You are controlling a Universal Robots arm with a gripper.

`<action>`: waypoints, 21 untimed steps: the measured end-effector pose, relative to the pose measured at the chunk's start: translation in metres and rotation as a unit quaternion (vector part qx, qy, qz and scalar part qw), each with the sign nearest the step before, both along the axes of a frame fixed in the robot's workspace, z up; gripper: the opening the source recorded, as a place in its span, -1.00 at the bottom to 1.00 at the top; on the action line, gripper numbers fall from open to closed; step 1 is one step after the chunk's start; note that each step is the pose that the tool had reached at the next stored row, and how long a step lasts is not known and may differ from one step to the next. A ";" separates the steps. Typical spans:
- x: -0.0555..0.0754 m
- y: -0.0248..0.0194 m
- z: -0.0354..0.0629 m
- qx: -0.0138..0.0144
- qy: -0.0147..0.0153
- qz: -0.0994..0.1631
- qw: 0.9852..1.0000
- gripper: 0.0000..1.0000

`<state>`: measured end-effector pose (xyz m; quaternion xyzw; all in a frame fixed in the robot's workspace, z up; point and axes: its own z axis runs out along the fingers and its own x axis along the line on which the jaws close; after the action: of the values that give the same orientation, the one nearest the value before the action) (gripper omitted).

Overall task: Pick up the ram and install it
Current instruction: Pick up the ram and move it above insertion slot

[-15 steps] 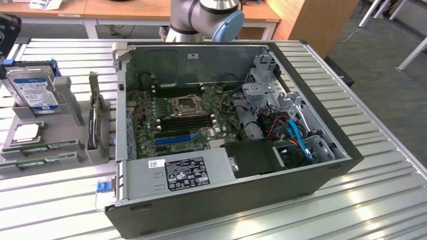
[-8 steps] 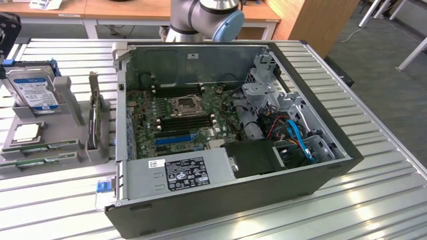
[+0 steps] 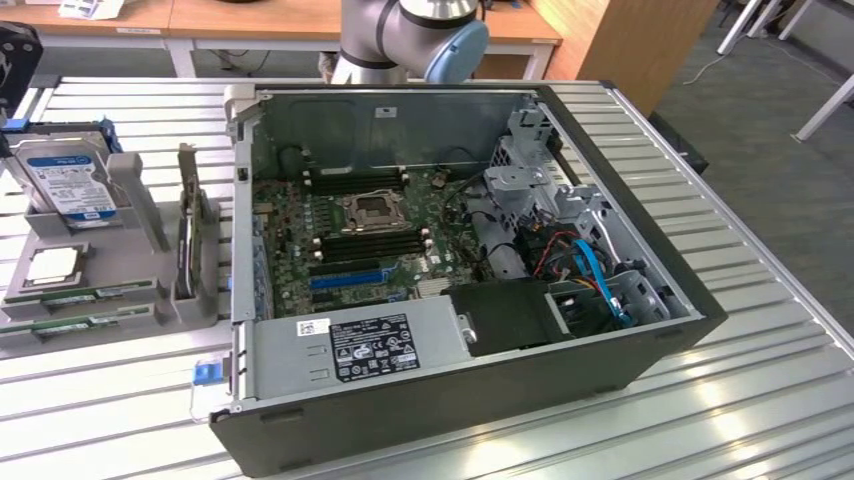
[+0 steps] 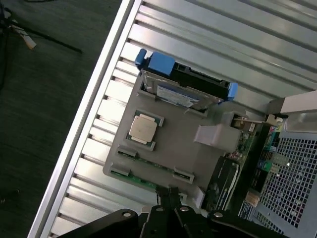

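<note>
Gripper (image 4: pixel 169 192) jaws are together, empty, near the gray tray's (image 4: pixel 188 153) edge where the ram (image 3: pixel 80 297) lies (opposite the HDD (image 4: pixel 174 94)). Risk: lowered shut, tips prob. jab it, not straddle it.

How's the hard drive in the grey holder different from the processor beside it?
The hard drive stands propped upright; the processor lies flat. The hard drive is larger with a blue-and-white label; the processor shows a bare silver lid. Both sit in the grey holder.
</note>
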<state>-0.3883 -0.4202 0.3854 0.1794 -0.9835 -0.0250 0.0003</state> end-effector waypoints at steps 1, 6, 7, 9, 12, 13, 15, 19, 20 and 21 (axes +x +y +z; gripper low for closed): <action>0.000 0.0000 0.0000 0.000 0.000 0.007 1.000 -0.80; 0.000 0.0000 0.0000 0.001 0.000 0.041 0.999 -0.80; 0.000 0.0000 0.0000 0.001 0.000 0.047 0.999 -0.80; 0.000 0.0000 0.0001 0.002 0.000 0.058 0.998 -0.80; 0.000 0.0000 0.0000 0.004 0.000 0.073 0.997 -0.80; 0.000 0.0001 0.0000 0.005 0.000 0.077 0.997 -0.80; 0.000 0.0000 0.0000 0.005 0.000 0.087 0.996 -0.80; 0.000 0.0000 0.0000 0.008 0.000 0.106 0.994 -0.80; 0.000 0.0000 0.0001 0.008 0.000 0.110 0.994 -0.80; 0.000 0.0000 0.0000 0.009 0.000 0.114 0.993 -0.80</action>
<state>-0.3882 -0.4202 0.3854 0.2905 -0.9563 -0.0336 0.0013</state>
